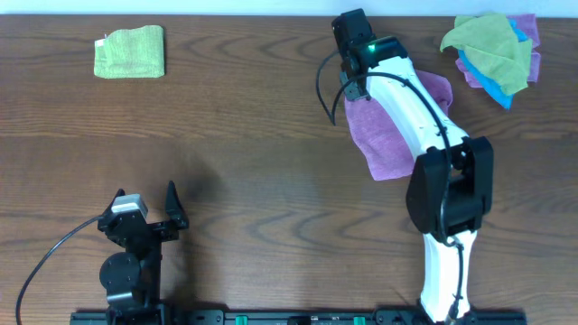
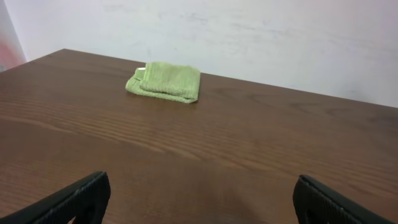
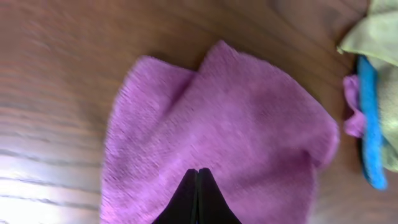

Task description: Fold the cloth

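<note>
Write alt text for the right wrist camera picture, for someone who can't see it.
A rumpled lilac cloth lies on a dark wooden table, with the right tool shut over it at the bottom of the frame. A pile of yellow-green and blue cloths shows at the right edge.

Even bright light; glare on table (image 3: 37,186) lower left, right wrist view; slight blur there.

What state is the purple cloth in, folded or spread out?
Spread out but rumpled, not neatly folded. The purple cloth lies loose with uneven edges and one ridge; overhead, the right arm hides part.
</note>
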`<state>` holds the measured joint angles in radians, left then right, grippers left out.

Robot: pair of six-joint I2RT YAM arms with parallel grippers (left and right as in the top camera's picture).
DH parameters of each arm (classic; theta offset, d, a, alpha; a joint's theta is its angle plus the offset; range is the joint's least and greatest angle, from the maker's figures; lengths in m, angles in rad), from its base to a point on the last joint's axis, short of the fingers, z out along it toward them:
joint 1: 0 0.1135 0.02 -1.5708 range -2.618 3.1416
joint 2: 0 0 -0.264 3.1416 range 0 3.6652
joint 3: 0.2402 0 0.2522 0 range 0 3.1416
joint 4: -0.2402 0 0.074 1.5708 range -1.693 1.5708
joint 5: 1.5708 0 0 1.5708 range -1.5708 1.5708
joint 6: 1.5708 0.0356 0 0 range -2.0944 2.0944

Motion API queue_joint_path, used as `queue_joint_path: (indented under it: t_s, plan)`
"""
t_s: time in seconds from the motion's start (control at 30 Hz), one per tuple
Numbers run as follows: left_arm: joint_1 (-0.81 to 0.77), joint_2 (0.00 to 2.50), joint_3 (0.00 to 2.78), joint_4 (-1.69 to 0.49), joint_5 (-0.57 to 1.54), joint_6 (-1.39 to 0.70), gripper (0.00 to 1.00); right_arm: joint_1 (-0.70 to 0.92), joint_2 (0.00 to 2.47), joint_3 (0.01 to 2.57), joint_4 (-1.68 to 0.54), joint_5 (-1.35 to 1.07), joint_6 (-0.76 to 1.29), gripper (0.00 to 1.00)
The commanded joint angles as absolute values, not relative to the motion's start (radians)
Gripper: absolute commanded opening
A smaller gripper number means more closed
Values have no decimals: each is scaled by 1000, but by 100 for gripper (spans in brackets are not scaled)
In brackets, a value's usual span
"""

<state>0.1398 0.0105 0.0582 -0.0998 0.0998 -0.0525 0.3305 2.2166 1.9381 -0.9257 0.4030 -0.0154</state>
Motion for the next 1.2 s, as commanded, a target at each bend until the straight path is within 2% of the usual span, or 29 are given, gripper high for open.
queue_joint_path:
  t_s: [0.0, 0.73, 1.17]
  plan:
    - [134, 5, 27, -116, 94, -56, 95, 324, 2274, 1951, -899, 342, -16, 1]
    - [134, 5, 27, -115, 94, -56, 95, 263, 2387, 1951, -815, 218, 33, 1]
    - [134, 5, 27, -116, 94, -56, 95, 290, 2439, 1951, -800, 36, 53, 2]
